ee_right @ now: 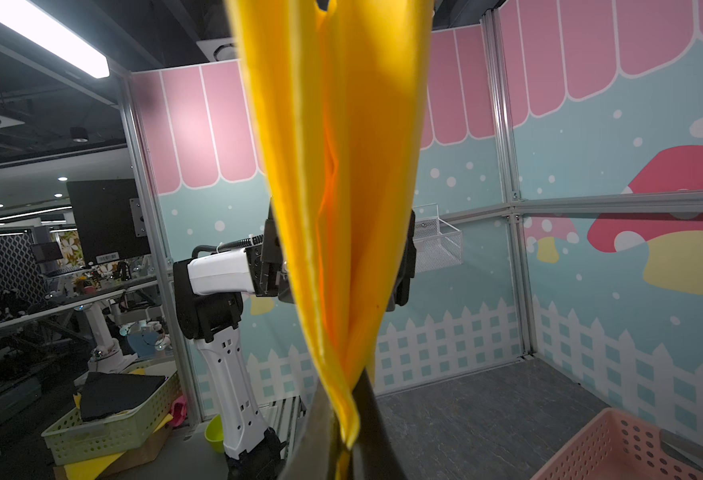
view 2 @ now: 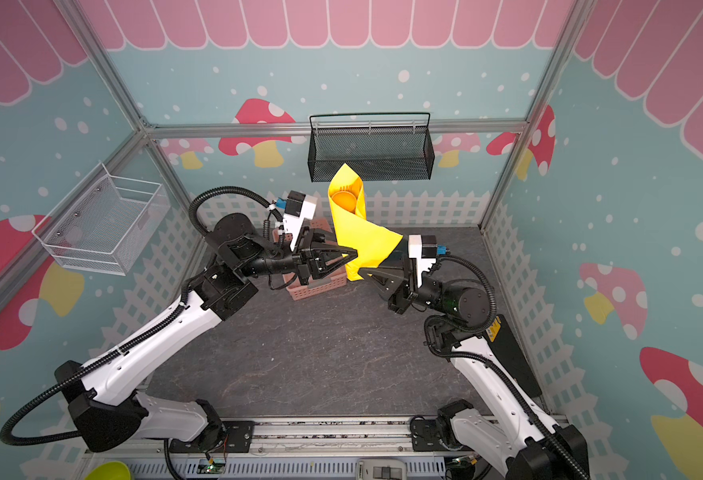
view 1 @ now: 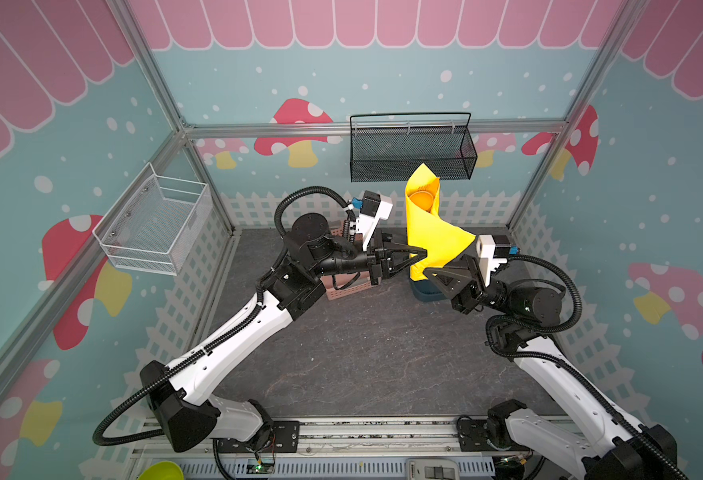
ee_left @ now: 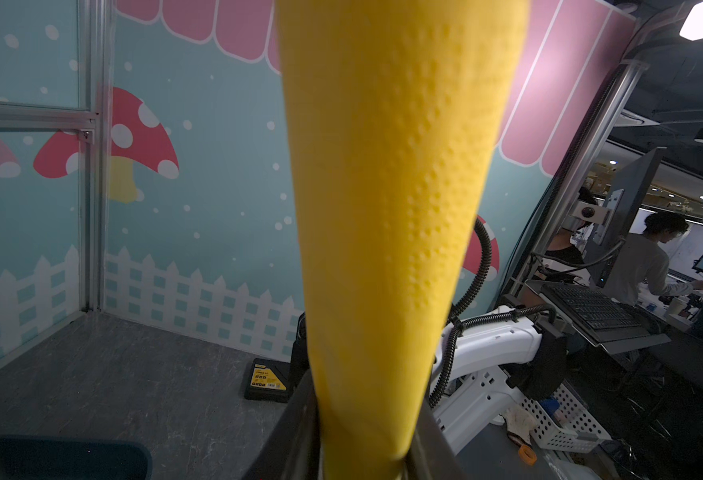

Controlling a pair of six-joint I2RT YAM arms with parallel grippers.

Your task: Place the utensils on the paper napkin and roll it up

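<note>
The paper napkin (view 1: 428, 224) (view 2: 354, 232) is a bright yellow roll standing upright in the air above the back of the table. An orange spoon bowl (view 1: 421, 200) (view 2: 345, 199) shows inside its open top; the other utensils are hidden in the roll. My left gripper (view 1: 423, 253) (view 2: 355, 252) is part open around the roll's lower part from the left, and in the left wrist view its jaws (ee_left: 364, 424) press both sides of the napkin (ee_left: 383, 208). My right gripper (view 1: 426, 272) (view 2: 362, 272) (ee_right: 343, 440) is shut on the napkin's (ee_right: 333, 166) bottom tip.
A pink basket (view 1: 350, 286) (ee_right: 632, 449) stands under the left wrist. A dark blue container (view 1: 424, 293) sits below the roll. A black mesh basket (view 1: 412, 149) hangs on the back wall, a white wire basket (view 1: 154, 224) on the left wall. A black box (ee_left: 266, 380) lies at the right.
</note>
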